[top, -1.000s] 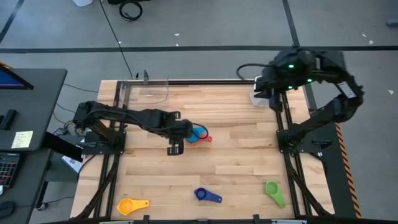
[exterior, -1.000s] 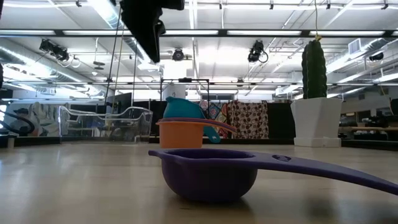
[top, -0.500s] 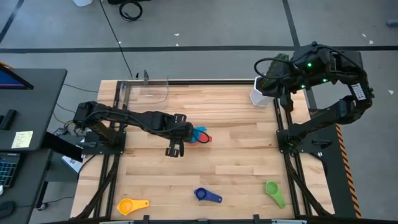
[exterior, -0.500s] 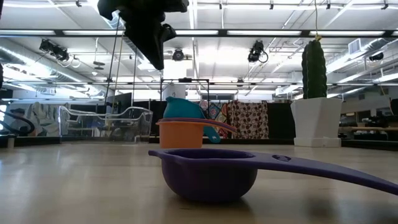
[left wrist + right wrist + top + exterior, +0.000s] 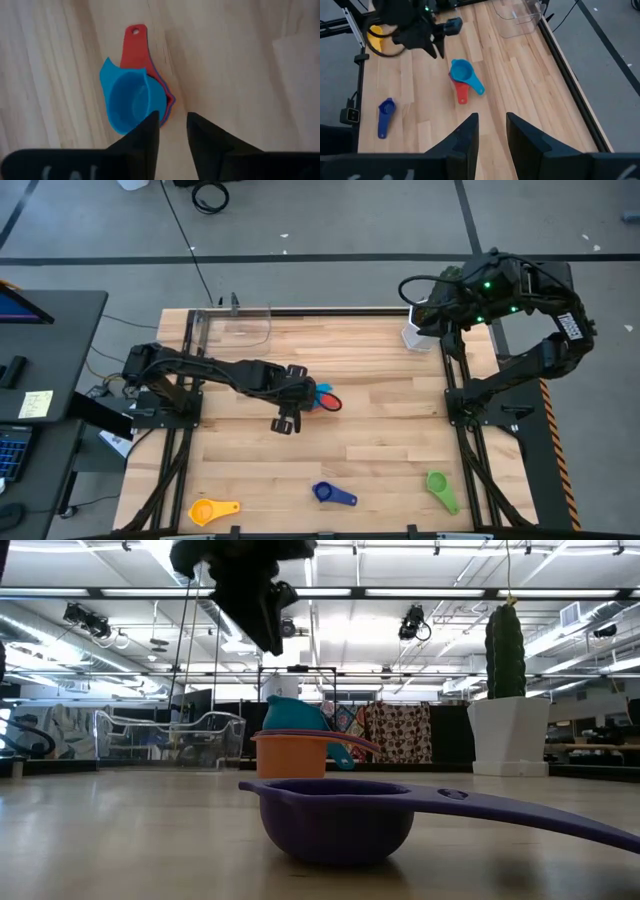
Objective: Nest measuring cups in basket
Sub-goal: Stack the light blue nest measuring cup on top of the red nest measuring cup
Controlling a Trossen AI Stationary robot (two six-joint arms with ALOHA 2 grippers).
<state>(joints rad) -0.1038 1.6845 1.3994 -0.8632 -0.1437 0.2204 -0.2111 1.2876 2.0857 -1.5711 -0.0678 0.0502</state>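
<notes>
Pale wooden bench on grey concrete floor. Left gripper, fingers narrowly parted and empty, has edged toward the stacked light-blue and red plastic measuring cups; clear rectangular basket sits well apart.

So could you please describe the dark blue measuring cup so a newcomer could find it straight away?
Start at the wooden table and go to its front edge, farthest from the clear basket. The dark blue measuring cup lies alone in the middle there, between the yellow cup and the green cup.
</notes>
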